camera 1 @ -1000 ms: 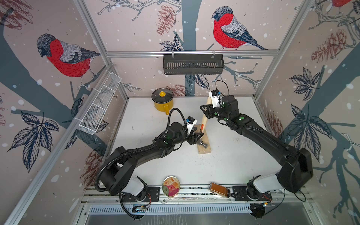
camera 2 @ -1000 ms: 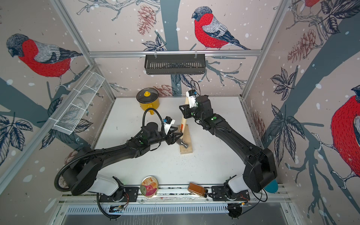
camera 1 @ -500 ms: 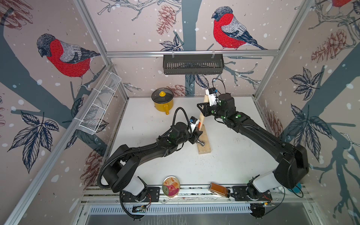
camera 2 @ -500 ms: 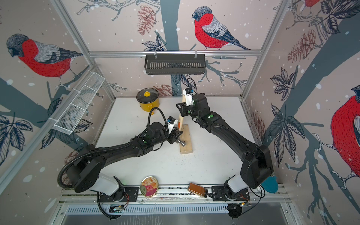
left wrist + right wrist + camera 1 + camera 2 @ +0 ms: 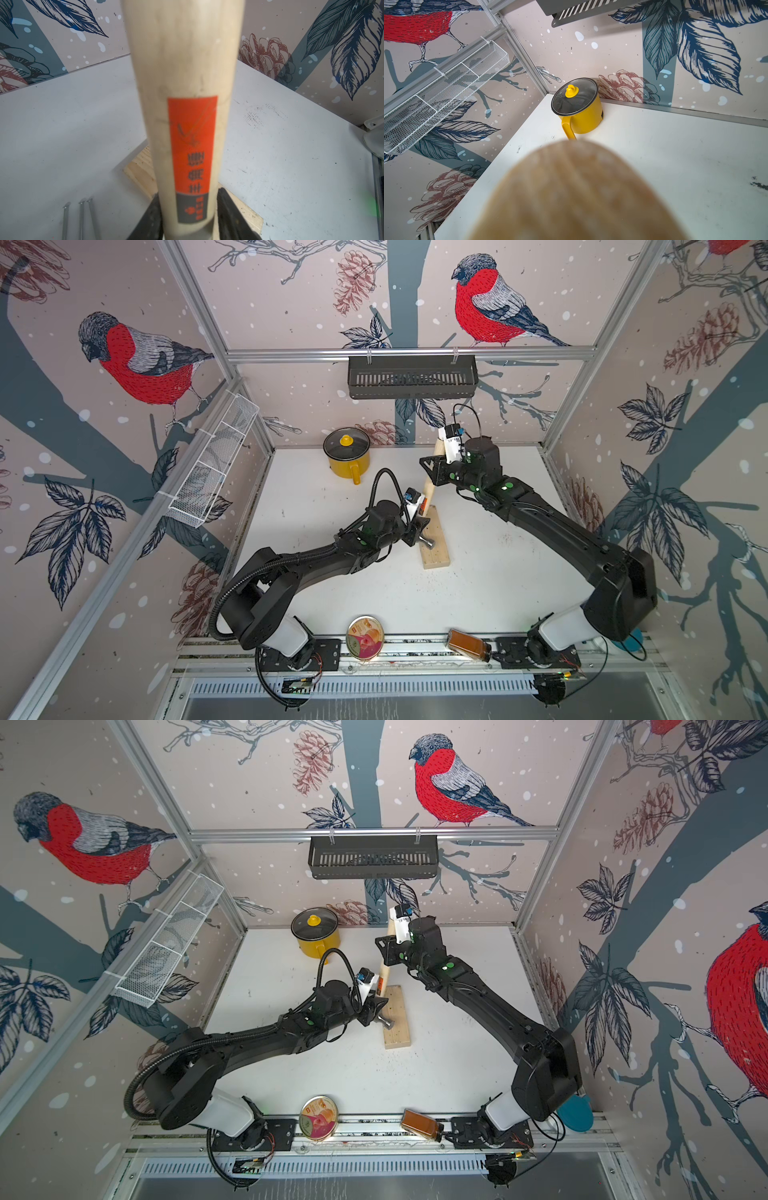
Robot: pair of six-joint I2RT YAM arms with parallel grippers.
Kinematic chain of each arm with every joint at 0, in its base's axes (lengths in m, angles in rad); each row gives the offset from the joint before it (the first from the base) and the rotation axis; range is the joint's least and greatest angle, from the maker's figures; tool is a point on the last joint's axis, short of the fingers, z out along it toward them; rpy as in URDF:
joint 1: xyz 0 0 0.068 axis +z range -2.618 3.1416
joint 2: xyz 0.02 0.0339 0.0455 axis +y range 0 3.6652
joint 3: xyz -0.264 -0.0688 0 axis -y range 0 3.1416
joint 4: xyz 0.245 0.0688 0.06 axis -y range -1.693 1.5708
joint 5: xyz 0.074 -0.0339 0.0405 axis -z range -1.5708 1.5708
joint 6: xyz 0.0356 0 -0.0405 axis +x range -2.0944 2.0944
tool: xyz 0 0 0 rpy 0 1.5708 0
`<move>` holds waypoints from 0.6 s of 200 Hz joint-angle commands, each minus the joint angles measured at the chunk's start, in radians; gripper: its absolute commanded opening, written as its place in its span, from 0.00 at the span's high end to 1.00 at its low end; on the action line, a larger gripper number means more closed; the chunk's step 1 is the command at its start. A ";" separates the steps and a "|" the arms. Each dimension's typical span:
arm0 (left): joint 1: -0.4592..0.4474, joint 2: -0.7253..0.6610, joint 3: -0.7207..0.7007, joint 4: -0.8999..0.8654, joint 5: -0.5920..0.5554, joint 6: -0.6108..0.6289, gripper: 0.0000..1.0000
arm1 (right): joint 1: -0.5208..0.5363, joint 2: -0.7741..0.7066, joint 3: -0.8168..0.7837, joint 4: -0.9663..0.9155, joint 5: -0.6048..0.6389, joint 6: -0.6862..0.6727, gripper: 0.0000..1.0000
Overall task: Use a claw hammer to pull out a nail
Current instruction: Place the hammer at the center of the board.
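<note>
claw hammer (image 5: 428,494) shaft in L tool (image 5: 420,526), R tool (image 5: 434,468)

The claw hammer (image 5: 182,62) is finished in pale wood with an orange-grey label (image 5: 192,145); the pot (image 5: 581,116) ahead of the right gripper (image 5: 435,466) is finished in yellow.

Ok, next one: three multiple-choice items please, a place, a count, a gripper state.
1. Where is the claw hammer's head? A) on the wooden block B) in the yellow pot C) in the wall basket
2. Loose nails on the table, left wrist view? A) one B) three C) six
3. The right gripper is: A) open over the tin B) shut on the claw hammer's handle end C) shut on a jar
1 A: its steel head sits on the block in both top views. 2 B: three lie side by side. 3 B: the handle end passes between its closed jaws.
</note>
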 commanded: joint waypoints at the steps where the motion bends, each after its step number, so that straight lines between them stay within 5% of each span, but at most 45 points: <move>1: 0.000 0.003 0.008 0.000 -0.014 0.013 0.59 | 0.003 -0.007 0.016 0.074 -0.002 0.029 1.00; 120: -0.002 0.029 0.026 -0.020 -0.030 0.011 0.63 | 0.022 0.002 0.023 0.073 -0.016 0.024 1.00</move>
